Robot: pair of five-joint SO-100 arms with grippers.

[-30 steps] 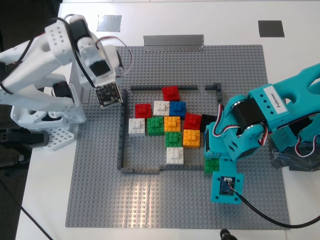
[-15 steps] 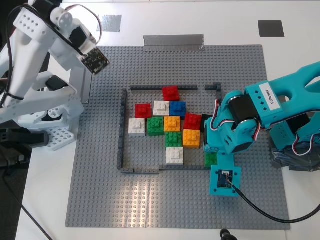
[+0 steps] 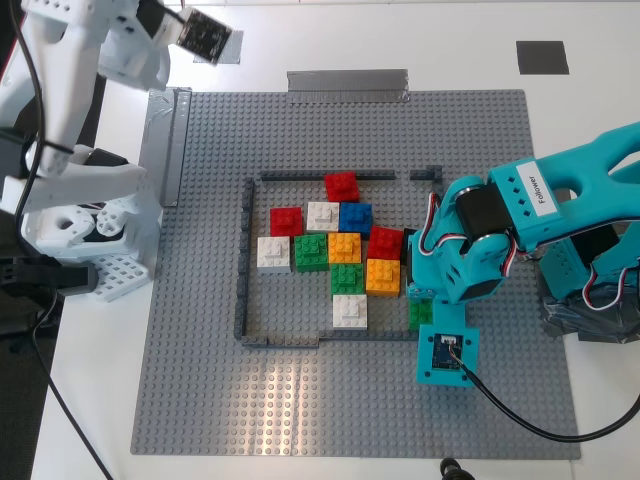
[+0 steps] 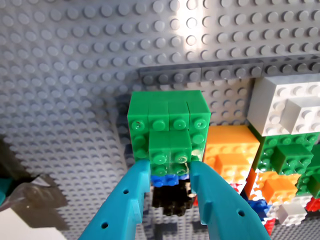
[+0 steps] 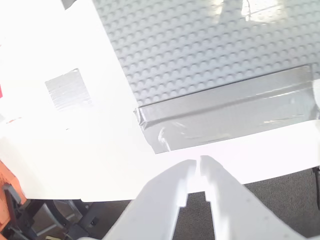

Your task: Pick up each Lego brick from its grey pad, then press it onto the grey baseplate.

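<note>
My first gripper [image 4: 170,172], teal, is shut on a small green brick [image 4: 170,149] that sits on other green bricks by the dark frame [image 4: 200,74] of the grey baseplate [image 4: 65,75]. In the exterior view this gripper [image 3: 425,315] is at the frame's right side, and only a bit of the green brick [image 3: 419,314] shows. My second gripper [image 5: 199,167], white, is shut and empty over the white table near the silvery pad [image 5: 69,89]. Its arm [image 3: 130,45] partly hides that pad [image 3: 222,47]. The darker pad [image 3: 542,56] is bare. Three red bricks, one at the frame's far edge [image 3: 341,185], sit on the baseplate [image 3: 200,350].
White, blue, orange and green bricks [image 3: 345,247] cluster inside the frame [image 3: 243,260]. Strips of grey duct tape lie at the plate's far edge [image 3: 347,84] and left edge [image 3: 170,140]. The second arm's white base [image 3: 80,215] stands at the exterior view's left, with cables beside it.
The second arm has lifted off the plate and swung to the exterior view's far left, over the silvery pad. My first gripper has shifted slightly left with the green brick.
</note>
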